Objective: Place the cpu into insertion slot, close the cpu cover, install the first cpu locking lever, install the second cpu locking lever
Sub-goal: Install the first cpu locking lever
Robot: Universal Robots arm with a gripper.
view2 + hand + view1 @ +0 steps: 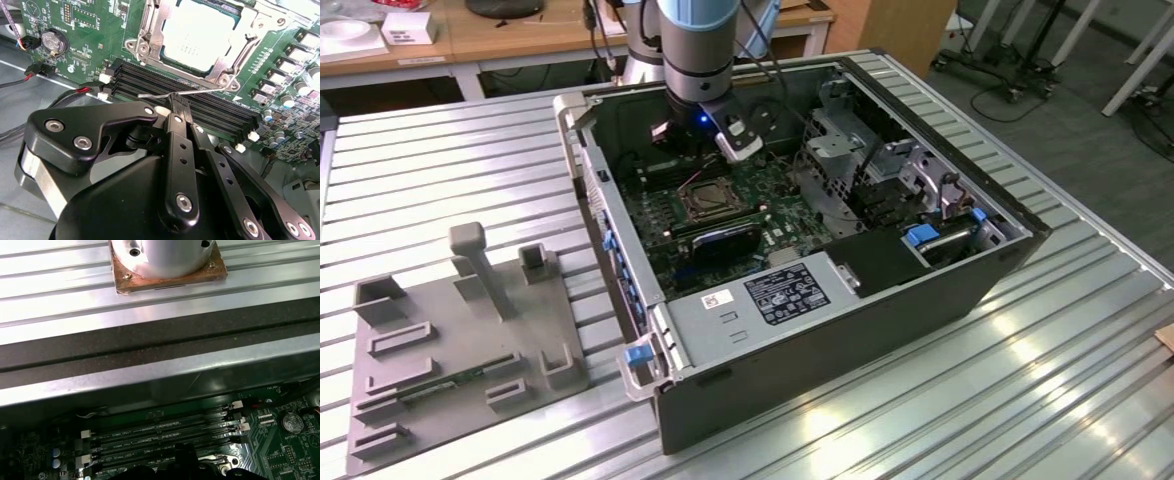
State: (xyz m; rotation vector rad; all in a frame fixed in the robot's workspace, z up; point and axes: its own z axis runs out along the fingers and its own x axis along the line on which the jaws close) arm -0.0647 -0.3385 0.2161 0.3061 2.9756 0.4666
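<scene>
Silvery wire of the locking lever (155, 94) is stretching across the black memory slots (220, 112). The gripper (179, 103) is close to it, jaws shut together on nothing. Beyond, the cpu (200, 32) is sitting in the insertion slot (708, 199), the cpu cover (148, 22) lying flat around it.

Exterior view: bright, even overhead light. Ribbed silver aluminium table (1067, 330) shows white glare patches from 4 to 6 o'clock. Open black computer case (854, 340) is shaded inside.

Second wrist view: pale silvery-beige square cpu (200, 32) nearly washed out. Thin silvery wire locking lever (205, 91) glints.

First wrist view: green motherboard (280, 450) dim under case-wall shadow.
</scene>
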